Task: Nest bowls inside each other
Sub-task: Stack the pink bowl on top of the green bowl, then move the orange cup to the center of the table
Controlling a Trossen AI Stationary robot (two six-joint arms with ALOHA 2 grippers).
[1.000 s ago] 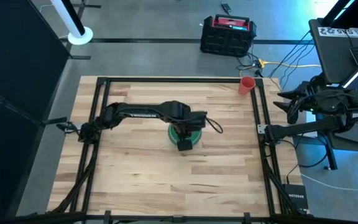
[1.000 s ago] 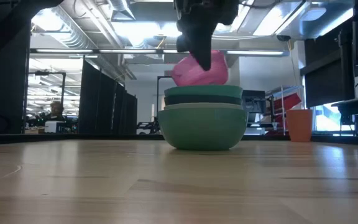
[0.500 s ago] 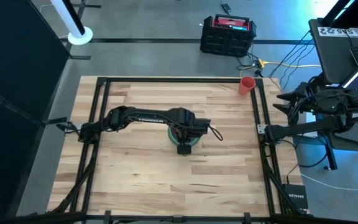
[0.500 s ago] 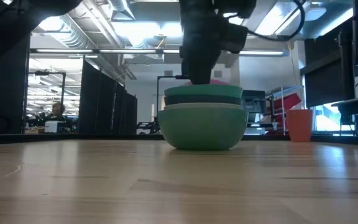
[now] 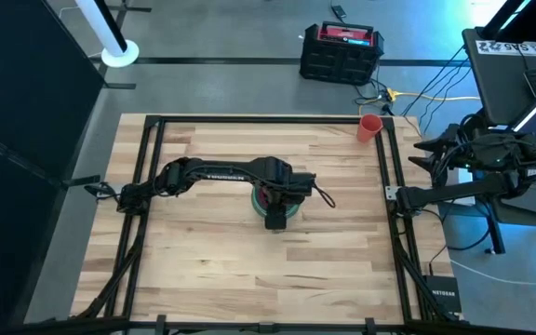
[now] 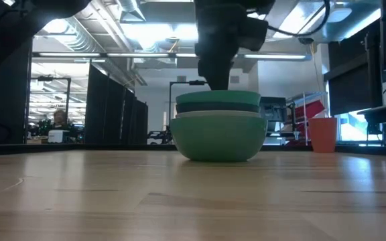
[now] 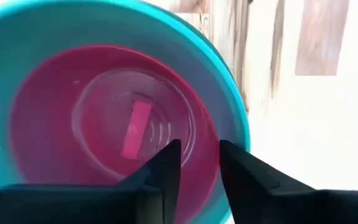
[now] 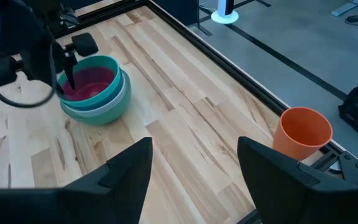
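A stack of nested bowls (image 6: pixel 216 137) stands on its base at the middle of the table: sage green at the bottom, then a white rim (image 6: pixel 216 115), then dark teal (image 6: pixel 218 104). A magenta-pink bowl (image 7: pixel 61 124) lies upright inside the top bowl (image 8: pixel 107 65); the low view hides it. My left gripper (image 7: pixel 199 163) points down into the stack, open, with one finger inside the pink bowl and one outside its wall. My right gripper (image 8: pixel 194 180) waits open beyond the table's right edge. My left gripper has its two fingers on either side of the pink bowl's wall (image 7: pixel 201 174), coming from above, with a gap showing between them. I cannot tell whether either finger touches the wall. The pink bowl rests in the top bowl.
An orange cup (image 5: pixel 369 127) stands upright at the table's far right corner. A black frame (image 5: pixel 147 186) runs along the table's left, far and right edges. Bare wood lies all around the stack.
My left gripper has gone down onto the stack with the pink bowl. The bowl hung tilted above the stack's rim a second ago; now it sits sunk inside the top bowl, out of sight in the low view.
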